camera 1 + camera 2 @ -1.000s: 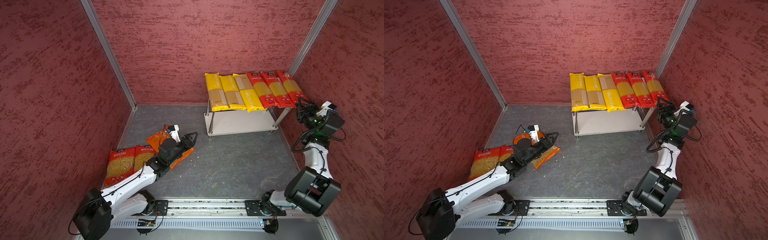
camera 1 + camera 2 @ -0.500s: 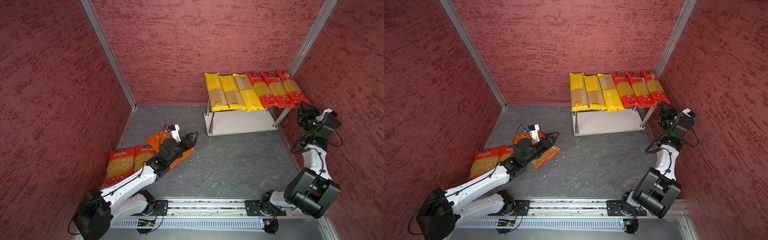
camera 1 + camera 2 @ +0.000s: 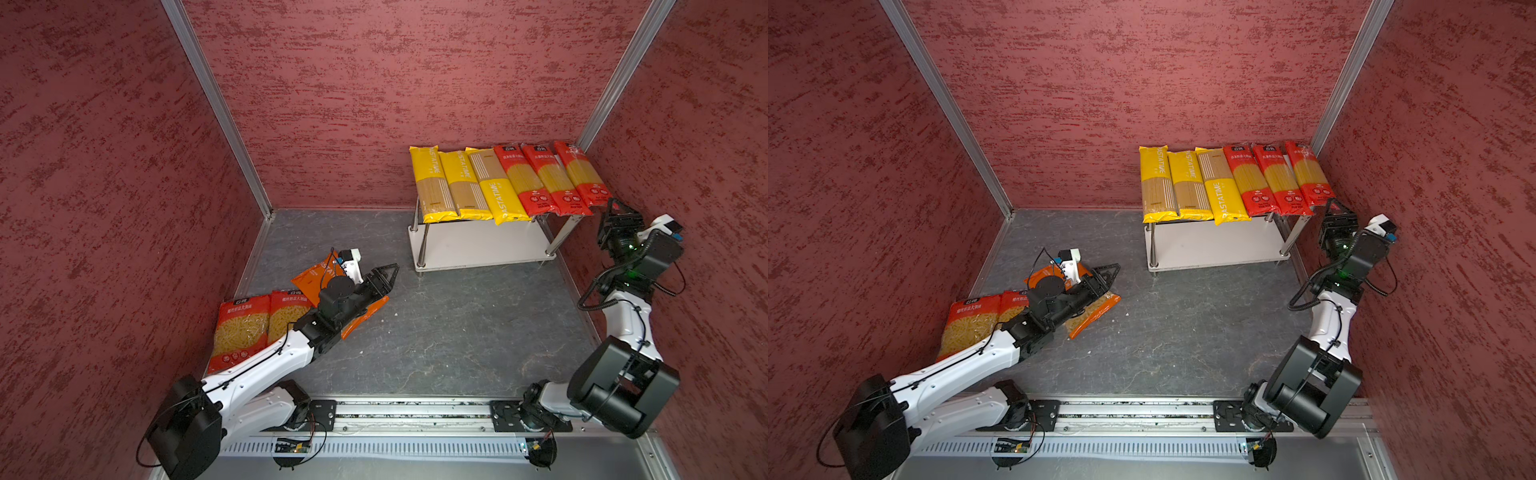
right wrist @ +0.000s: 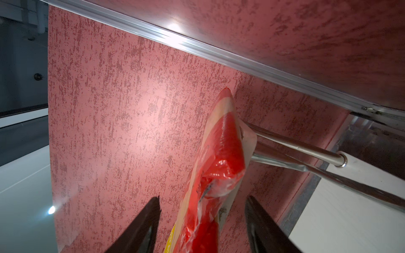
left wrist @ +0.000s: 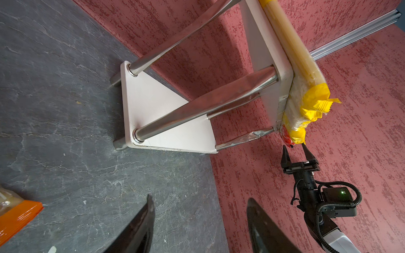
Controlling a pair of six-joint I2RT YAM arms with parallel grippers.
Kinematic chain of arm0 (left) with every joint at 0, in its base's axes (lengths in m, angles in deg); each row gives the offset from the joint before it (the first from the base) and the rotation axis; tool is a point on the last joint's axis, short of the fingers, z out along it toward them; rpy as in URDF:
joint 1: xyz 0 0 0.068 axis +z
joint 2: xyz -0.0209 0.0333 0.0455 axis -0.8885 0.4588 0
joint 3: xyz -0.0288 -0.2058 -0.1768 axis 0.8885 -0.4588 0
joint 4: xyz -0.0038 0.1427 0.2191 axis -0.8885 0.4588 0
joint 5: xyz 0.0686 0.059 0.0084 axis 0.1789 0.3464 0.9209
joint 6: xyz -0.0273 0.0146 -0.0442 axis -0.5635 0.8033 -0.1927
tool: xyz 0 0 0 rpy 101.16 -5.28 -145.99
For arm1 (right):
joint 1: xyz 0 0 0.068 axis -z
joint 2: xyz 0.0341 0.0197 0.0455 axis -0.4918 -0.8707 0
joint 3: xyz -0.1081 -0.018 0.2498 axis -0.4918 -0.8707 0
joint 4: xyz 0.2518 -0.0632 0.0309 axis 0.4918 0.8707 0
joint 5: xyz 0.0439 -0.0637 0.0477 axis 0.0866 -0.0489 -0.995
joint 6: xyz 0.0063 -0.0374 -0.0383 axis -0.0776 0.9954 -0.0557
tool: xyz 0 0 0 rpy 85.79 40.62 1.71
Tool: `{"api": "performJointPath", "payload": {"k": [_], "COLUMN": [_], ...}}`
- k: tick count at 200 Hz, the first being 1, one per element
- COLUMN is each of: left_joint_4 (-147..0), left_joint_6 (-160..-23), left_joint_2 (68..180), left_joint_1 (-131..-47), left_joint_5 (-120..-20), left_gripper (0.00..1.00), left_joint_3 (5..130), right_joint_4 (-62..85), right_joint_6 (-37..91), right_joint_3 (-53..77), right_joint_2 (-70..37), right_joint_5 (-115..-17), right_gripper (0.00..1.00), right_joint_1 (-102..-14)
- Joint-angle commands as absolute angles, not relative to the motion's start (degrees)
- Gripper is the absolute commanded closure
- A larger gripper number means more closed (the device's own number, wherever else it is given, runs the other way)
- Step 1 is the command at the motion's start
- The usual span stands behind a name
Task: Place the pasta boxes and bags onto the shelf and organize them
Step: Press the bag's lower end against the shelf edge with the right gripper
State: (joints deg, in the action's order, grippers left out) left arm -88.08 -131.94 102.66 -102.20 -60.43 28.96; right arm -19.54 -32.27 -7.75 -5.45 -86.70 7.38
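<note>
Currently six long packs lie side by side across the top board of the shelf (image 3: 478,249): three yellow packs (image 3: 461,183) to the left and three red packs (image 3: 548,178) to the right. They are sorted by colour, which suits the "organize" half of the task. Their near ends overhang the front edge, and the third yellow one juts out farthest, with its label turned the other way. The lower board is bare.

Right hand (image 3: 619,210): sits at the shelf's right front corner, just under the overhanging end of the last red pack (image 4: 219,157). The jaws are spread, with a gap on each side of the pack, so nothing is gripped. My reading is that it is placed there to nudge or square that end.

Left hand (image 3: 384,278): spread wide and empty, pointing at the shelf above the orange pack (image 3: 1096,309). That pack lies on the tabletop (image 3: 457,332) beside two wide red packs (image 3: 245,320). All three are not yet shelved, and the orange one is probably next.

Hard to tell:
- The left arm covers most of the orange pack in both top views, and the wrist view catches only one corner. Whether anything touches it, I cannot say.
- The packs hide the top board.
- Whether the right fingers (image 5: 285,153) brush the film is unclear.
- The small print on the red packs is unreadable.
</note>
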Motion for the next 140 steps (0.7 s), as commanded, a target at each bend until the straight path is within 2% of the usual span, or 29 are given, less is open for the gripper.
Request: {"api": "performJointPath", "payload": {"k": [1, 53, 77, 140], "left_joint_4": [-88.8, -88.3, -88.0, -87.7], "left_joint_6": [-131.7, -131.7, -131.6, -131.7], "left_joint_2": [103.1, 102.5, 102.0, 101.2], "left_joint_1": [-102.5, -102.7, -102.8, -102.8], "left_joint_5": [-60.7, -60.4, -60.2, -59.7], "left_gripper": [0.34, 0.34, 0.34, 0.34], "left_joint_3": [30.3, 30.1, 29.8, 29.2], "right_joint_4": [-19.3, -14.0, -11.8, -9.2], "right_joint_6": [-31.7, -28.6, -27.9, -26.7], "right_joint_3": [-4.7, -1.2, -0.8, -2.1], "right_joint_2": [-5.1, -7.7, -8.2, -6.3], "right_joint_5": [-83.5, -81.1, -80.3, -81.1], "right_gripper": [0.36, 0.38, 0.43, 0.79], "right_joint_1": [6.3, 3.2, 2.8, 2.8]}}
